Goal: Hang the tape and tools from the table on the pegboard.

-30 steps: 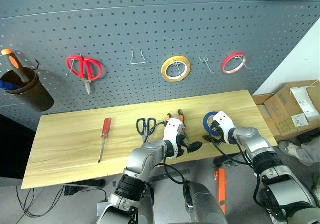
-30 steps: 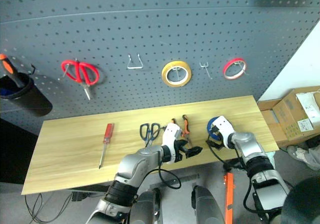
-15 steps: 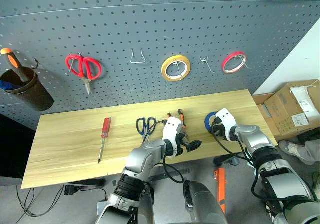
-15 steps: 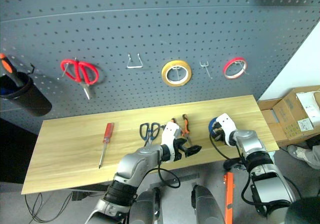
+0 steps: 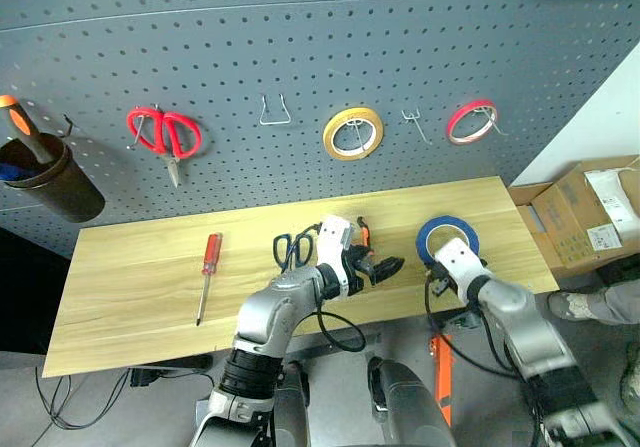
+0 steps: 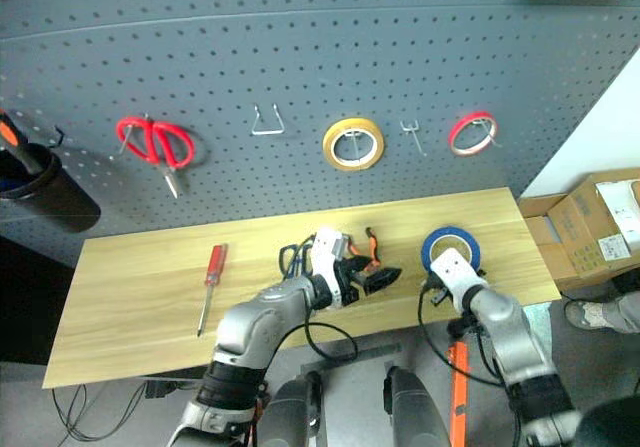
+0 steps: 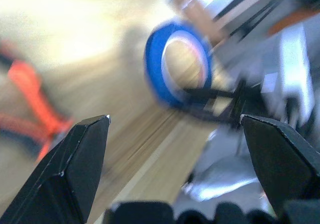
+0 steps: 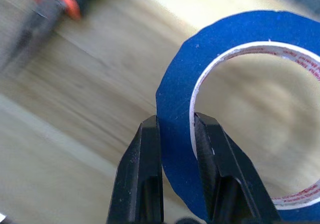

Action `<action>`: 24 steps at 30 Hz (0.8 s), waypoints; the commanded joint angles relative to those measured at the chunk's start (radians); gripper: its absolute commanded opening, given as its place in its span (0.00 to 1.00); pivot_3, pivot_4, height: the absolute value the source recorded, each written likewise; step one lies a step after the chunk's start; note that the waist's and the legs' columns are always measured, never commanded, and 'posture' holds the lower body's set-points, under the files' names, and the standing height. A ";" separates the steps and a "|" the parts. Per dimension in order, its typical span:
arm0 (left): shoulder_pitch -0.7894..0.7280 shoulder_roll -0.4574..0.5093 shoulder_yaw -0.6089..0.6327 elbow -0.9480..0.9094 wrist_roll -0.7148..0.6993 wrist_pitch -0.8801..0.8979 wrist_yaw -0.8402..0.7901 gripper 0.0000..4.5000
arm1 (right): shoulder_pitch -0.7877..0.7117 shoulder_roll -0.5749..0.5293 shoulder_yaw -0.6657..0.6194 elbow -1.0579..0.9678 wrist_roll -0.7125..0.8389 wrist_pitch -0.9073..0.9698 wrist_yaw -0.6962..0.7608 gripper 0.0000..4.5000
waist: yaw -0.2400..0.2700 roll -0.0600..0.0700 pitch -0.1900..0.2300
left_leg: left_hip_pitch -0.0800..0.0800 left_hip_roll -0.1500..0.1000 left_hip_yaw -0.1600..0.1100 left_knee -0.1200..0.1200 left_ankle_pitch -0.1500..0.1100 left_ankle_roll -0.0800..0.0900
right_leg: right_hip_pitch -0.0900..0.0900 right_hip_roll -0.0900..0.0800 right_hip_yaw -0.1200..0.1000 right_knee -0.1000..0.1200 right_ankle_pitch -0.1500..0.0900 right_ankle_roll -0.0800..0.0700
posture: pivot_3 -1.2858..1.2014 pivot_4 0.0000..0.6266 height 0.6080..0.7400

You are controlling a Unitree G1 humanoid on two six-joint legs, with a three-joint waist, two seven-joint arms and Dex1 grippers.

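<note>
The right gripper (image 8: 176,134) is clamped on the blue tape (image 5: 447,237), lifted for hanging, and next needs the bare hook (image 5: 409,120) at twelve o'clock on the pegboard (image 5: 320,57), while the left gripper (image 5: 383,266) hangs spread apart.

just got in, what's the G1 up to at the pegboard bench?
It's hanging items from the table on the pegboard. The right gripper has its jaws shut on the rim of the blue tape, holding it upright above the tabletop. The left gripper hovers open near the pliers. The blue-handled scissors and red-handled screwdriver lie on the table.
</note>
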 commanded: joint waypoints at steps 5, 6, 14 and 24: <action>-0.029 0.080 0.271 -0.188 -0.393 0.221 -0.018 1.00 | 0.061 0.077 0.042 -0.236 -0.215 -0.156 -0.273 0.12 | -0.020 -0.001 -0.056 | 0.002 0.000 -0.001 0.000 0.000 -0.002 | 0.001 0.001 -0.001 0.000 0.000 0.000 | 0.52 0.15 1.00; -0.040 0.086 0.295 -0.172 -0.419 0.226 -0.011 1.00 | 0.031 0.078 0.044 -0.207 -0.229 -0.186 -0.293 0.12 | -0.023 -0.002 -0.066 | 0.003 -0.001 -0.001 0.000 0.001 -0.002 | 0.003 0.000 -0.001 0.000 0.001 -0.001 | 0.52 0.13 1.00; -0.159 0.088 0.280 -0.025 -0.352 0.091 0.023 1.00 | -0.257 0.065 0.012 0.159 -0.193 -0.404 -0.366 0.12 | -0.026 -0.015 -0.108 | 0.009 -0.002 -0.006 0.015 0.003 0.002 | 0.021 0.004 0.000 -0.006 0.009 -0.008 | 0.53 0.08 1.00; -0.113 0.073 0.252 -0.054 -0.333 0.018 0.069 1.00 | -0.389 0.100 -0.056 0.420 0.049 -0.518 -0.212 0.12 | -0.025 -0.012 -0.134 | 0.009 -0.003 -0.008 0.012 0.006 0.006 | 0.021 0.007 0.004 -0.005 0.014 -0.003 | 0.55 0.06 1.00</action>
